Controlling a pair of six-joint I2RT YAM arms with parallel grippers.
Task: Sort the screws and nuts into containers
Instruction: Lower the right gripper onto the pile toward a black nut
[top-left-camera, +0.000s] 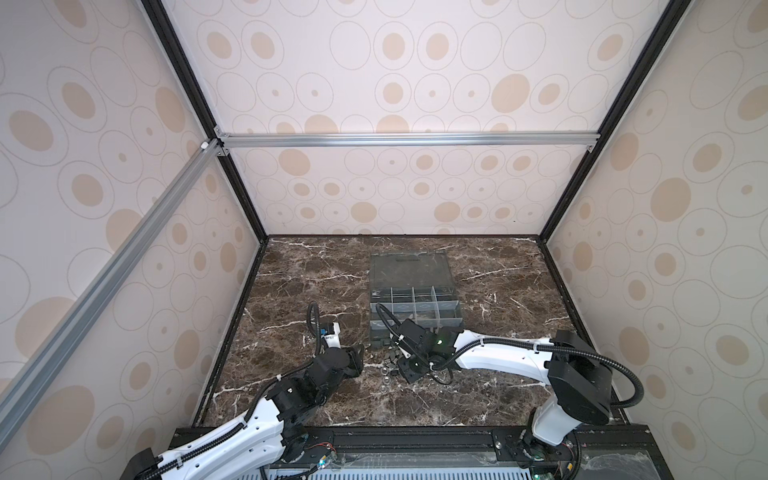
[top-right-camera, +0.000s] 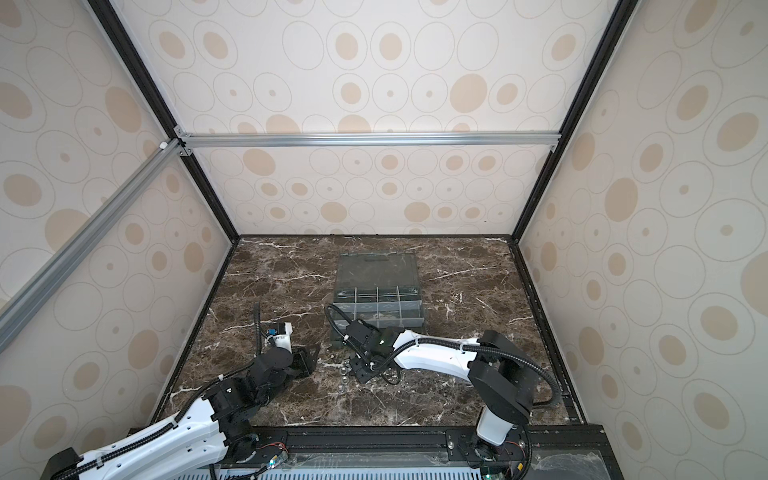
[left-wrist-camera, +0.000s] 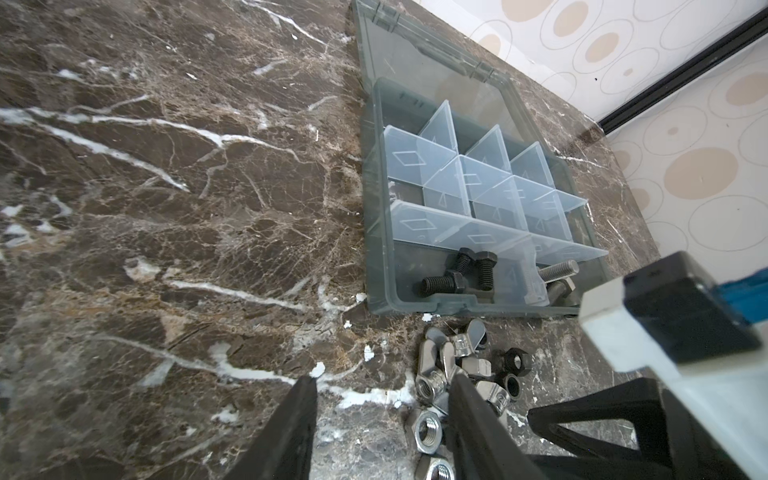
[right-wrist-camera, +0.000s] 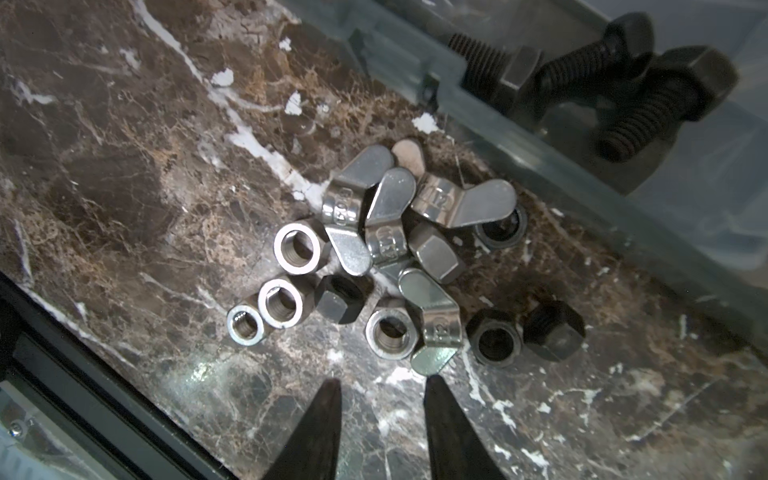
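Observation:
A heap of nuts (right-wrist-camera: 395, 257) lies on the marble just in front of the organizer box: silver hex nuts, silver wing nuts and black hex nuts (right-wrist-camera: 494, 340). The left wrist view shows the same nuts (left-wrist-camera: 440, 374). Black screws (left-wrist-camera: 465, 274) and a silver screw (left-wrist-camera: 557, 270) lie in the nearest containers (left-wrist-camera: 382, 208) of the box (top-left-camera: 415, 307). My right gripper (right-wrist-camera: 382, 380) hovers open just short of the heap, nothing between its fingers. To the left of the heap my left gripper (left-wrist-camera: 384, 378) stands open, one finger over the nuts, holding nothing.
The box's clear lid (top-left-camera: 409, 266) lies open flat behind it, towards the back wall. Black frame rails (top-left-camera: 374, 436) edge the marble table at the front. In the left wrist view, the right arm's wrist (left-wrist-camera: 665, 316) sits close beside the heap.

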